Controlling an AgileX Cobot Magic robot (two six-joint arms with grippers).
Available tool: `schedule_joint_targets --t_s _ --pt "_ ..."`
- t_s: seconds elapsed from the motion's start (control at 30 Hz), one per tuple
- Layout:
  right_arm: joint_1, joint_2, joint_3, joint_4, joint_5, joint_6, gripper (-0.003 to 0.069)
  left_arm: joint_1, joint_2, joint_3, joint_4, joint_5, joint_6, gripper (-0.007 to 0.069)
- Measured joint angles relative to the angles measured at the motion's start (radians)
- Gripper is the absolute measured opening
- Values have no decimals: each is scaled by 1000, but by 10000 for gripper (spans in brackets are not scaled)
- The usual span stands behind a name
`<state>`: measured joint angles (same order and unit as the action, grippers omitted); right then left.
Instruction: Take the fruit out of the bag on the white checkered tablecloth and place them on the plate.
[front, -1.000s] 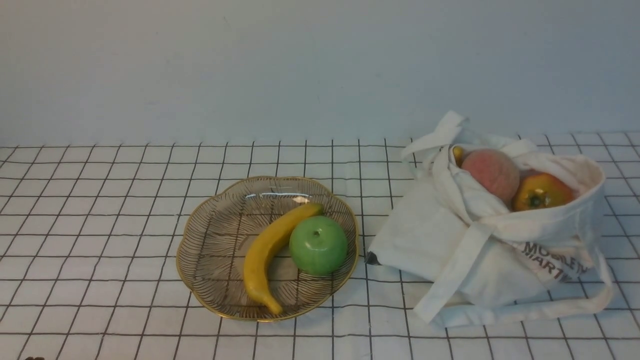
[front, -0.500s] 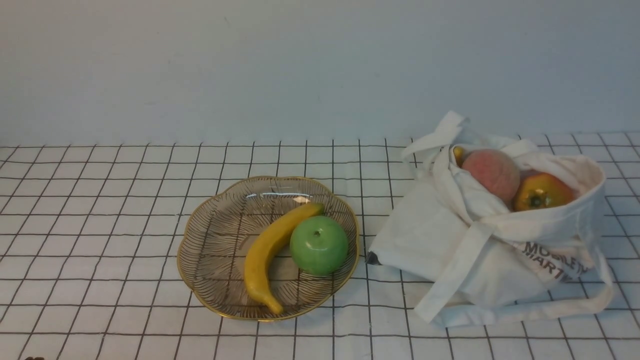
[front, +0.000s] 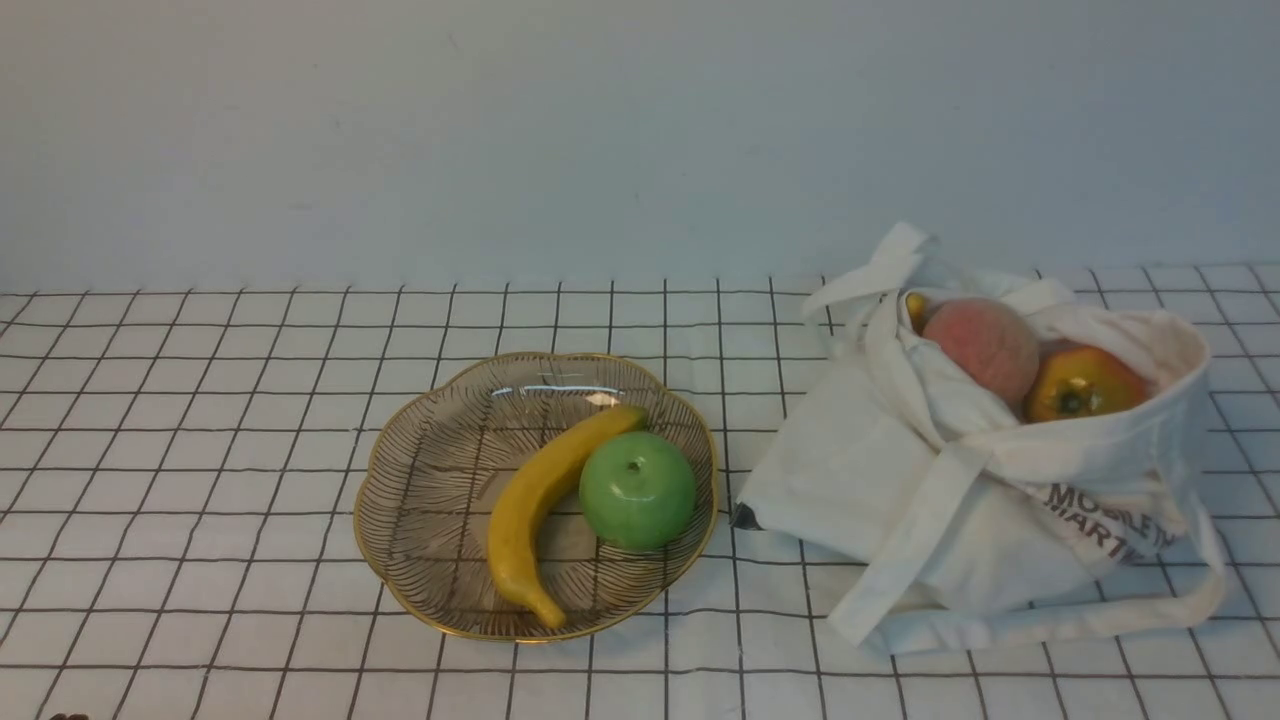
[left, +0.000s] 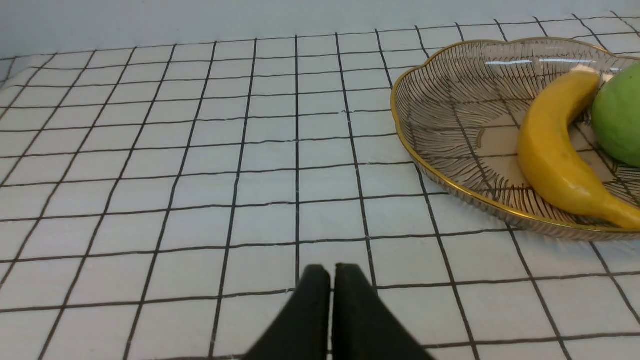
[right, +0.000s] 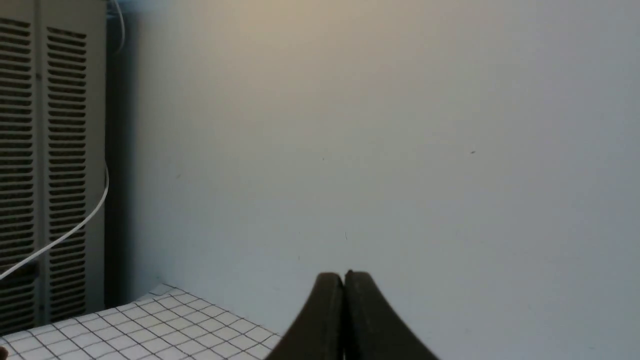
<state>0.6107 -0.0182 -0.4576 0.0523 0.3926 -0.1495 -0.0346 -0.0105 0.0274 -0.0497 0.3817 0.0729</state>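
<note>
At left, the left jaws (left: 330, 295) are pressed together or nearly so, with nothing between them, over the cloth (front: 200, 400). Next comes the plate (front: 365, 520), where the banana (front: 530, 510) lies with the green apple (front: 637, 491) just beside it, to its right; the plate's left part is bare. Further right, the bag (front: 850, 460) slumps on the cloth, its mouth showing the peach (front: 985, 345) and, to the right of that, the orange-yellow fruit (front: 1085, 385). A small yellow bit (front: 916, 312) pokes out beside the peach, perhaps another fruit, though too little shows to be sure. The right jaws (right: 345, 280) are pressed together, empty, and face the wall. The job looks partway done, between one fruit and the next. The next move calls for the right arm to come over the bag, spread its jaws and take the peach or its neighbour without snagging the straps, then set it on the plate's bare part.
</note>
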Motion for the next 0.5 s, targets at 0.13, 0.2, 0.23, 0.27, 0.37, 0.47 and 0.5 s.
schedule_joint_targets --t_s 0.13,0.2,0.23,0.27,0.37,0.47,0.5 --pt "-149 0 84 1 -4 -3 -14 0 0 0 0 0 0 -8" --pt "-201 0 112 1 -4 -3 -14 0 0 0 0 0 0 -8" --pt "-254 0 137 -1 -4 -4 -14 0 0 0 0 0 0 -8" --pt "-337 0 191 -8 -4 -7 -14 0 0 0 0 0 0 -8" --pt "-466 0 292 -16 -3 -8 -14 0 0 0 0 0 0 -8" --pt "-567 1 394 -14 -1 -7 -14 0 0 0 0 0 0 -8" --pt "-596 2 429 -11 2 -7 -14 0 0 0 0 0 0 -8"
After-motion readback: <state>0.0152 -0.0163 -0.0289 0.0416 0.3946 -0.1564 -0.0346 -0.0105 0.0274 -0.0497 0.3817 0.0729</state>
